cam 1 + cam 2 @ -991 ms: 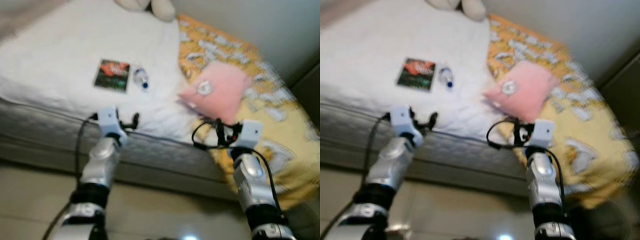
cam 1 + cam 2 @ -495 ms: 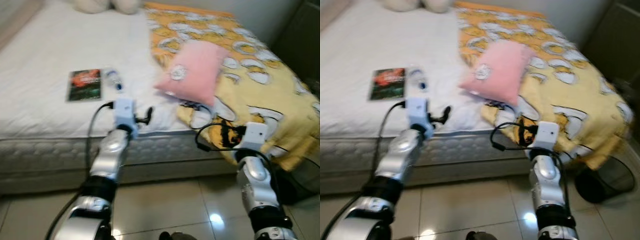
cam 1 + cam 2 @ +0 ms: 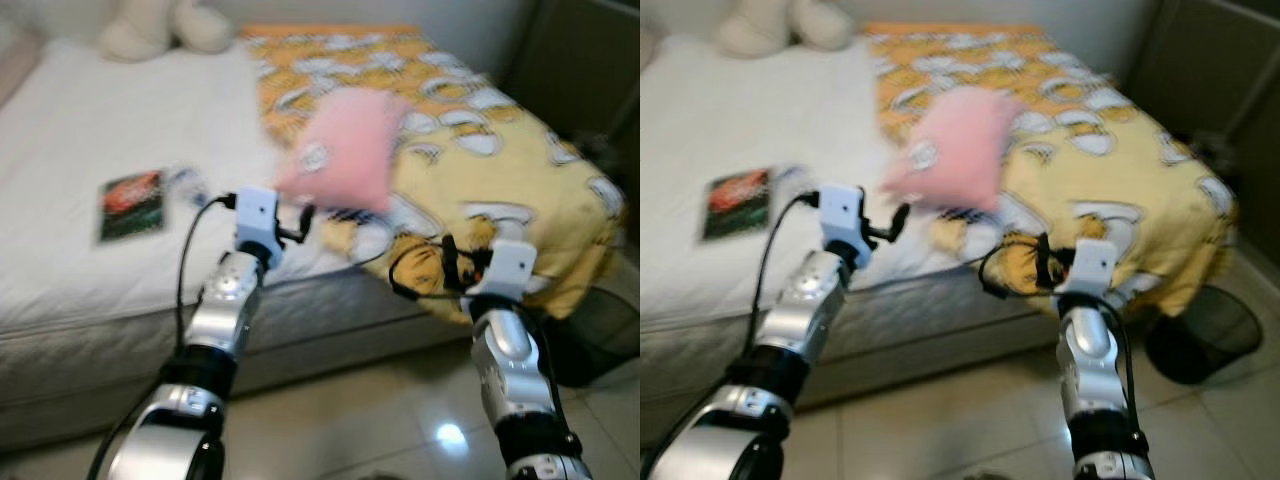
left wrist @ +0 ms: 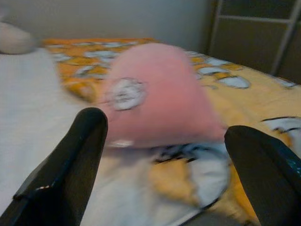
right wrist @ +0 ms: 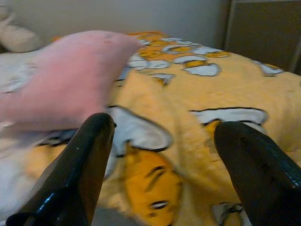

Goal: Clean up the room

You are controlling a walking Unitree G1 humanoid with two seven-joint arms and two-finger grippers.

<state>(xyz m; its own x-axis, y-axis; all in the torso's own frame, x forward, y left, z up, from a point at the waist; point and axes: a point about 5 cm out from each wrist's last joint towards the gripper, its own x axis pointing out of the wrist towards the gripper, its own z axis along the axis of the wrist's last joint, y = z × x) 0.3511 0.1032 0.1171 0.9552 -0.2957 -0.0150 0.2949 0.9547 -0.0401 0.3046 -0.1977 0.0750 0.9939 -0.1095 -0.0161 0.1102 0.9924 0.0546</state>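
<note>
Bed (image 3: 60, 130) now nearer and square-on after camera swing, pink pillow (image 3: 345, 150) on yellow blanket (image 3: 500, 170), book (image 3: 130, 192) on white sheet, left end effector (image 3: 300, 222) and right end effector (image 3: 450, 262) spread, empty, approaching.

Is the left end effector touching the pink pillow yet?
Apart. In the left wrist view the open left end effector has both fingers short of the pink pillow, with bedding visible between them.
</note>
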